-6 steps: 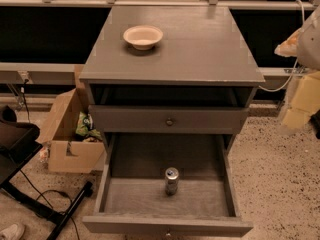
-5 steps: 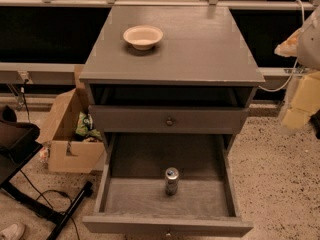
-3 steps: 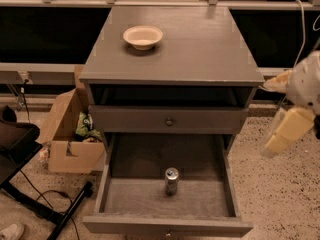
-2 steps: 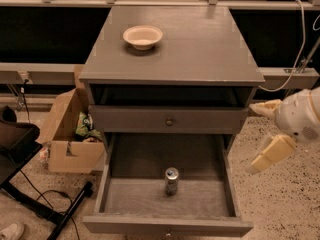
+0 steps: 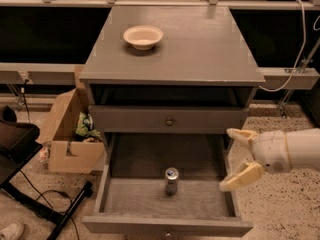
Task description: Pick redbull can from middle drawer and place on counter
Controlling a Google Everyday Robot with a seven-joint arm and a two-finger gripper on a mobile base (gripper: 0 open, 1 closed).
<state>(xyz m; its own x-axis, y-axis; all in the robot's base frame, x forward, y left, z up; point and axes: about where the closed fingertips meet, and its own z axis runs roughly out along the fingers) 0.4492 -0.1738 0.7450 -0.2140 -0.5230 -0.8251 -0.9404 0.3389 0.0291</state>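
Observation:
The redbull can (image 5: 171, 180) stands upright near the middle of the open middle drawer (image 5: 125, 204), on its pale wood-grain floor. My gripper (image 5: 240, 156) comes in from the right at the drawer's right wall, above it and to the right of the can. Its two cream fingers (image 5: 242, 176) are spread apart and hold nothing. The counter (image 5: 200, 44) is the grey top of the cabinet above.
A shallow cream bowl (image 5: 143, 36) sits on the counter at the back left. A closed drawer front with a dark knob (image 5: 169, 121) is above the open drawer. An open cardboard box (image 5: 70, 134) and black stand legs (image 5: 45, 211) are on the floor to the left.
My gripper has moved from the right edge of the view leftward and down, to the right wall of the open drawer. The can and bowl have not moved.

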